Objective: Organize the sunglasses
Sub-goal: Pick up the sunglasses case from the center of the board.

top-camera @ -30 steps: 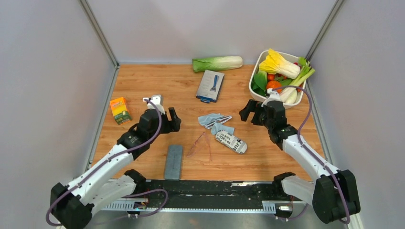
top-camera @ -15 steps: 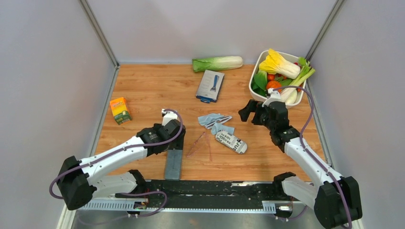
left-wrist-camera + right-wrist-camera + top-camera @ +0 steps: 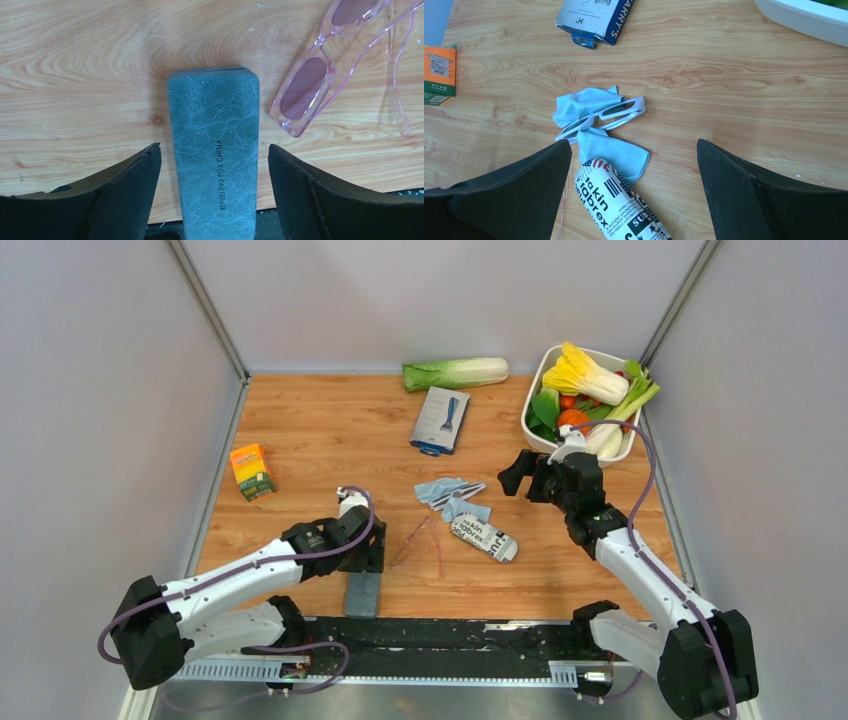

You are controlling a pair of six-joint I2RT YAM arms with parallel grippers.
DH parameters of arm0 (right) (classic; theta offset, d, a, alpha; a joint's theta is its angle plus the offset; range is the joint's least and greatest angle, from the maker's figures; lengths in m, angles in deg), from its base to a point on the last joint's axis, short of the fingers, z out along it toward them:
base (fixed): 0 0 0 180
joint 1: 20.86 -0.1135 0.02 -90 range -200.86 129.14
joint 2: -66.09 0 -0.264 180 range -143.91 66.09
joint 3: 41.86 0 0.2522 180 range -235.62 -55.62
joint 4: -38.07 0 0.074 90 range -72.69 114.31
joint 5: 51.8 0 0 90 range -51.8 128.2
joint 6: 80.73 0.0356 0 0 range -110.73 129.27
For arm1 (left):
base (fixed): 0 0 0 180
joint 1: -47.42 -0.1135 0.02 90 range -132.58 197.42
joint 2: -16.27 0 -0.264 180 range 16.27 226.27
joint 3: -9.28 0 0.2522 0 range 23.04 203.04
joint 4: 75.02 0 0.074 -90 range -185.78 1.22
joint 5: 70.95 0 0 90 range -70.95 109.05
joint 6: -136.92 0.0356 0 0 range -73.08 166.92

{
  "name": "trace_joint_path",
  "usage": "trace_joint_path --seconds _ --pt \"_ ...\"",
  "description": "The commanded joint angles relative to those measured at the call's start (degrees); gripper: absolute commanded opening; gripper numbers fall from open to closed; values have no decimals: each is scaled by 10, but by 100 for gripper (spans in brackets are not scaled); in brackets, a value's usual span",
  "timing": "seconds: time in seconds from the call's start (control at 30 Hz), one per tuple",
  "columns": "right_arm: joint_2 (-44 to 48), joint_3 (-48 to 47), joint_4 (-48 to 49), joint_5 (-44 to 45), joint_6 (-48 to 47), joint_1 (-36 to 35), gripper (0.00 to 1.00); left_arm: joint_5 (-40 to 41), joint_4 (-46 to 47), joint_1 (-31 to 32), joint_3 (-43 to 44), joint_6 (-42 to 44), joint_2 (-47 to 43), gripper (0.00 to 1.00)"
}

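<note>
The sunglasses (image 3: 420, 539) are a thin pink pair with translucent lenses, lying open on the wood near the table's middle front. In the left wrist view the sunglasses (image 3: 306, 90) lie just right of the grey case (image 3: 215, 150). That case (image 3: 363, 588) lies lengthwise, its near end over the black rail. My left gripper (image 3: 366, 552) hangs low over it, open, its fingers either side of the case without touching; the left gripper (image 3: 214, 148) holds nothing. My right gripper (image 3: 522, 474) hovers open and empty, right of centre.
A white pair of glasses (image 3: 604, 115) rests on a light blue cloth (image 3: 616, 152), beside a newspaper-print case (image 3: 484, 537). An orange box (image 3: 251, 470), a blue package (image 3: 440, 420), a cabbage (image 3: 455, 373) and a white bin (image 3: 804, 20) of vegetables stand around.
My left arm has swung down and toward the near edge, bringing its open gripper over the grey case. The right arm has barely moved.
</note>
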Motion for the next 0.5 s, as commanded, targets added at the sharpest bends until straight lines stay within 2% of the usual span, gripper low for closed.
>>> trace_joint_path --seconds 0.0,0.47 --pt "0 4 22 -7 -7 -2 100 -29 29 2 -12 -13 -3 87" --pt "-7 6 22 -13 -7 -3 100 -23 42 12 -27 -19 50 87"
